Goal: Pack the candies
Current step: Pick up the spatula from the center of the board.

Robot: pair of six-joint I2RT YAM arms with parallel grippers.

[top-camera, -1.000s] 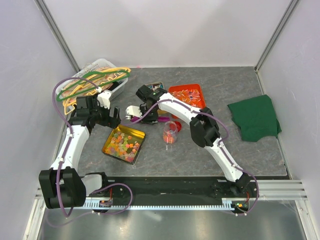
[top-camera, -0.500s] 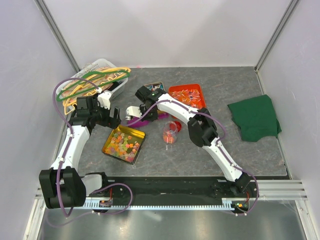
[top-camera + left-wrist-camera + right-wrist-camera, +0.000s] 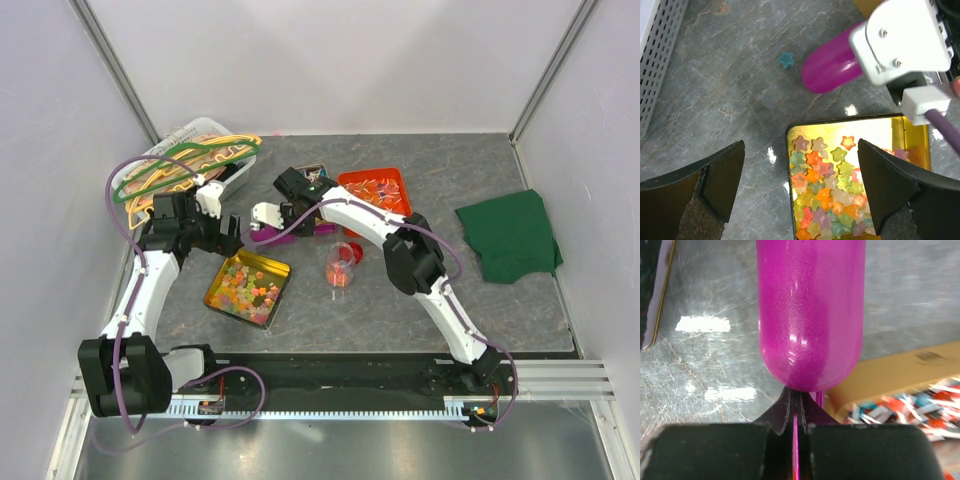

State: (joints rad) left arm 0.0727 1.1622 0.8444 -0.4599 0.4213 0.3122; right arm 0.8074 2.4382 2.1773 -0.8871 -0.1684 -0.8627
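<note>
One gold tin [image 3: 875, 132] lies under the wide-apart left fingers [image 3: 690, 190], holding several dozen star candies [image 3: 822, 187], too crowded to count exactly. One loose blue star [image 3: 786, 60] lies on the desk beyond those fingers. One purple scoop [image 3: 810, 315] is pinched in the right fingers [image 3: 865, 450]. Near the right fingers are one orange tray [image 3: 372, 170] of many wrapped pieces [image 3: 378, 190], one tan box of wrapped pieces, one clear cup [image 3: 339, 268] and one red lid [image 3: 350, 250]. Well apart from both lies one green cloth [image 3: 510, 235]. Beyond the left fingers stands one white basket [image 3: 200, 128] bearing at least three tangled hangers [image 3: 190, 160].
</note>
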